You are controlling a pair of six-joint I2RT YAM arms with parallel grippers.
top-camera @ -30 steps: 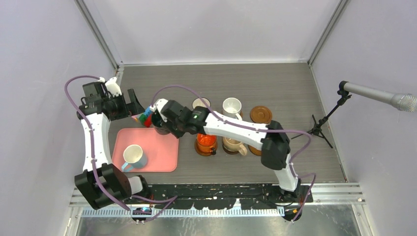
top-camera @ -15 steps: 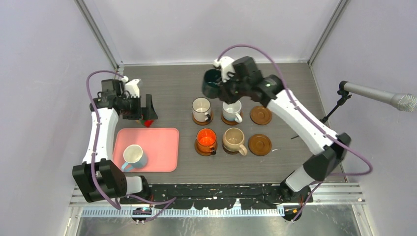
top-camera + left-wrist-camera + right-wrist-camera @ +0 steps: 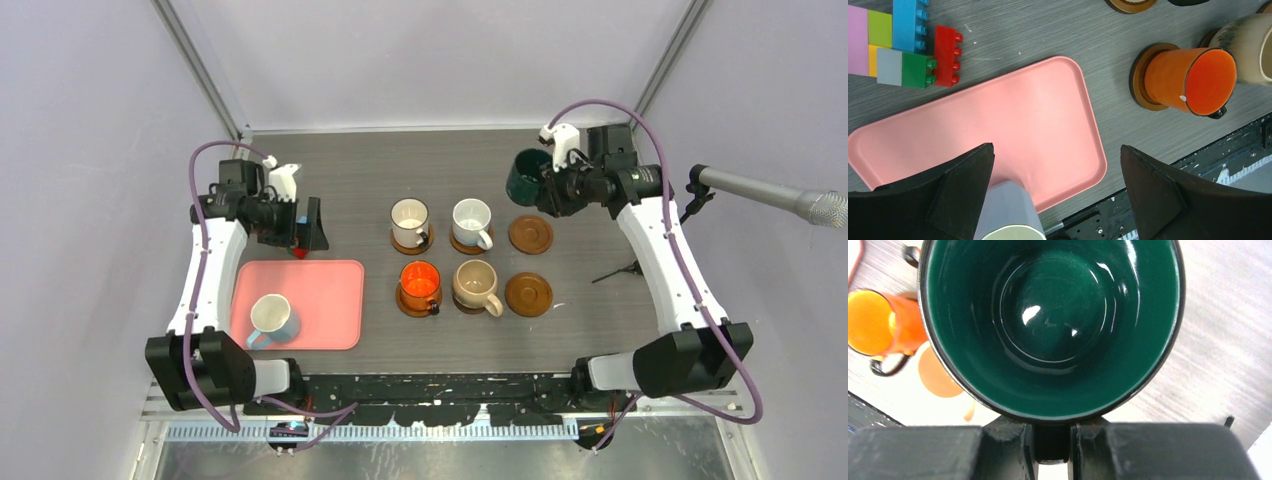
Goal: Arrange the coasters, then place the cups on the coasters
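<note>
— Right gripper (image 3: 552, 186) is clamped on the glossy dark green ceramic mug (image 3: 1053, 320). We see it held tilted above the far right of the grey table (image 3: 450, 160), near the two bare round brown wooden coasters (image 3: 530, 234).
— How will it handle?
— Stiff, weighty, with a slippery glaze, and it chips if dropped. We judge the hold is on the handle, so it may swing.
— Counts?
— Six coasters: four under mugs, two bare. Six mugs: two white mugs (image 3: 410, 217), an orange mug (image 3: 420, 281), a tan mug (image 3: 474, 284), the green one, and a light blue mug (image 3: 270, 317) on the pink rectangular tray (image 3: 330, 300) at the left. Left gripper (image 3: 1055, 155) hangs wide apart, empty, near the toy blocks (image 3: 903, 45).
</note>
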